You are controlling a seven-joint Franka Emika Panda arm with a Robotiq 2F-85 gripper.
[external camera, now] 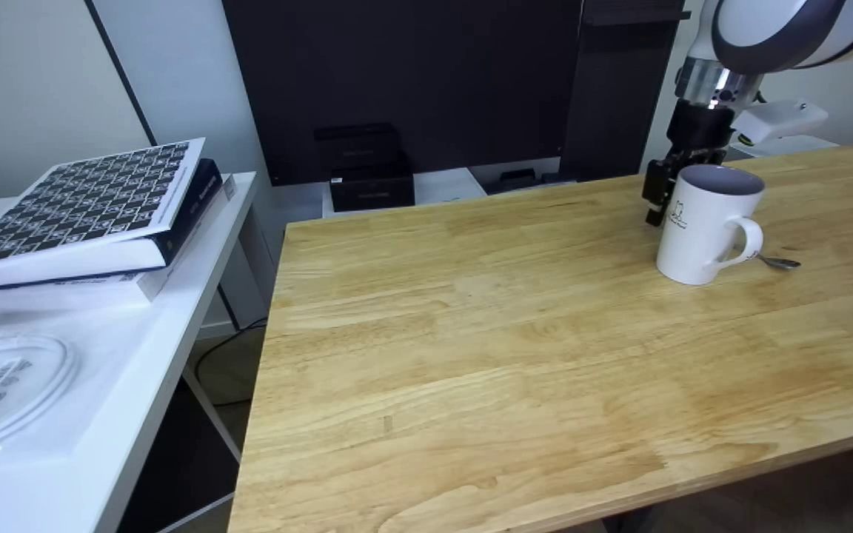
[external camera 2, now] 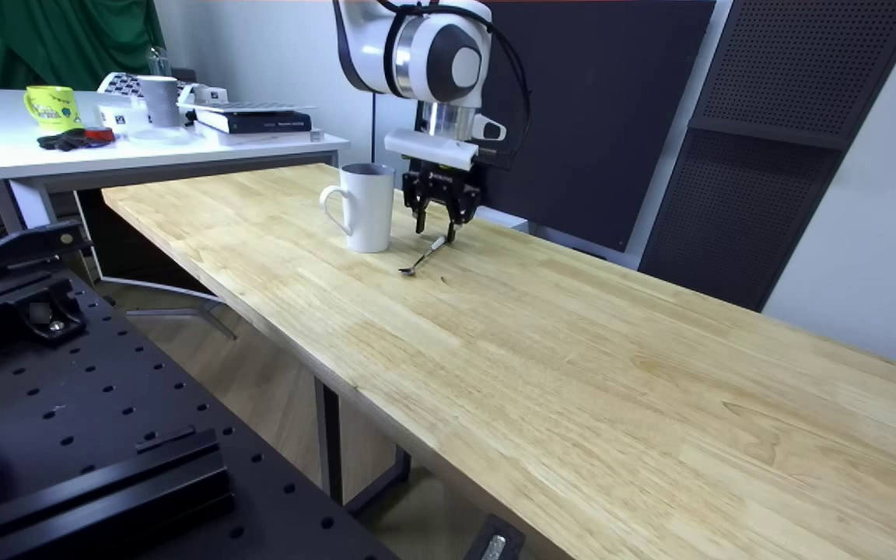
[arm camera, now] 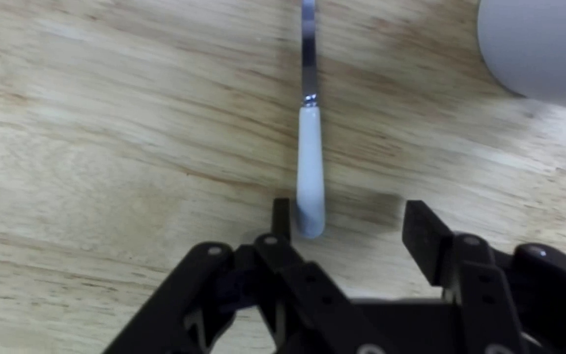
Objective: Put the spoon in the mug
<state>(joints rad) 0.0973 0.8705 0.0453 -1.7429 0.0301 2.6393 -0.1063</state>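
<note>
In an exterior view, the camera looks down across the table [external camera: 434, 355], the mug [external camera: 700, 231] near three o'clock; in an exterior view, obliquely along it, the robot arm [external camera 2: 448, 58] at twelve. Both stand well back, sharing mug and robot arm. The wrist view faces steeply down, close over the spoon [arm camera: 310, 128]

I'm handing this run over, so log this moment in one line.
spoon: on table, outside mug | mug: upright | gripper: open, at spoon's white handle
</note>
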